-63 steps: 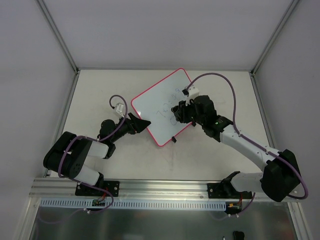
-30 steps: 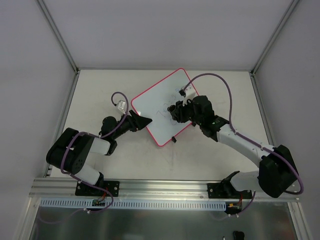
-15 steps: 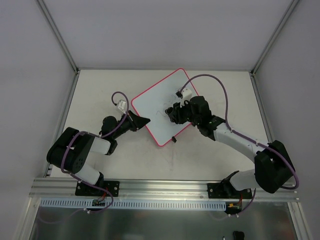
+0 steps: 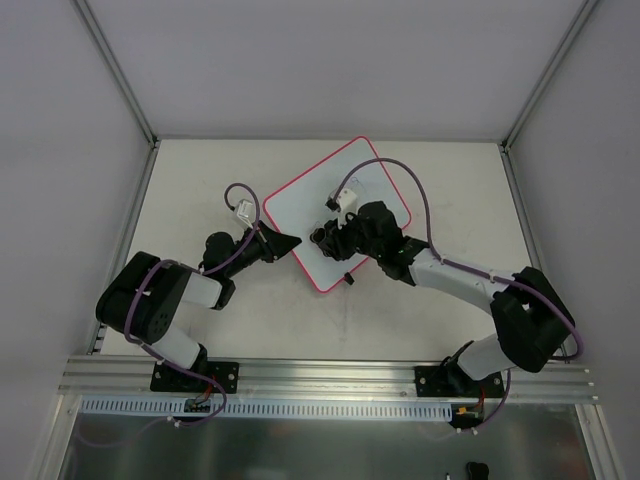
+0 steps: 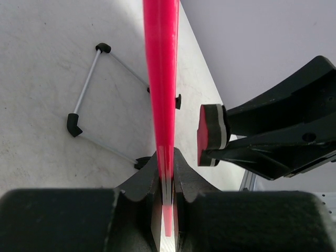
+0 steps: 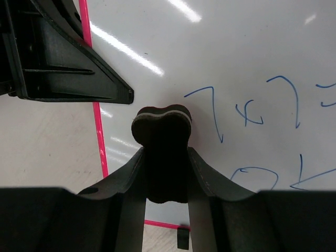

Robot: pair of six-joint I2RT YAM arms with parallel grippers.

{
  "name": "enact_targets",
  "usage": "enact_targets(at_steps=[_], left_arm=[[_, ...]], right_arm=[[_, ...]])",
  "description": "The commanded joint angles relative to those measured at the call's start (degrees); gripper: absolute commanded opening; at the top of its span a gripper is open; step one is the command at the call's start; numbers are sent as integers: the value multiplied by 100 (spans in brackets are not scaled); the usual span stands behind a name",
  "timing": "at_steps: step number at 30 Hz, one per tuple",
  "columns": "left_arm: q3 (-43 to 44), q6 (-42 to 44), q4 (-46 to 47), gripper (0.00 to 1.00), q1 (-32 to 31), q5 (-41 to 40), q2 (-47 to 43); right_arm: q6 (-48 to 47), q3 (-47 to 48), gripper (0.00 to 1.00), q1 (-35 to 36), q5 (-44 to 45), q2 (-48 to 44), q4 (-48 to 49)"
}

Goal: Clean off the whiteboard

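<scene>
The whiteboard (image 4: 303, 200), white with a pink-red rim, lies slanted on the table. Blue handwriting (image 6: 252, 113) is on its surface (image 6: 236, 58). My left gripper (image 4: 288, 244) is shut on the board's lower-left edge. In the left wrist view that rim (image 5: 161, 79) runs edge-on between the closed fingers (image 5: 184, 170). My right gripper (image 4: 323, 237) is shut on a black eraser (image 6: 161, 137), whose pad is just off the board close to the left rim, left of the writing. The same eraser (image 5: 211, 134) shows just right of the rim in the left wrist view.
A wire stand (image 5: 89, 100) with black ends lies on the table beneath the board. A small black clip (image 6: 182, 237) sits on the board's near edge. White walls enclose the table, and an aluminium rail (image 4: 330, 375) runs along the near side.
My left gripper has shut on the board's edge. The right gripper has moved the eraser leftward across the board, from near the writing toward the left rim.
</scene>
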Motion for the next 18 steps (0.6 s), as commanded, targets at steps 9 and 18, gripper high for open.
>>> enact_targets(at_steps=[9,18], left_arm=[[-24,423,2161,0,36,-83,143],[-147,528,2161,0,28,-74,20]], right_arm=[[-359,548,0,366,448,607,580],[-587,891,0,428,1028,1012,580]])
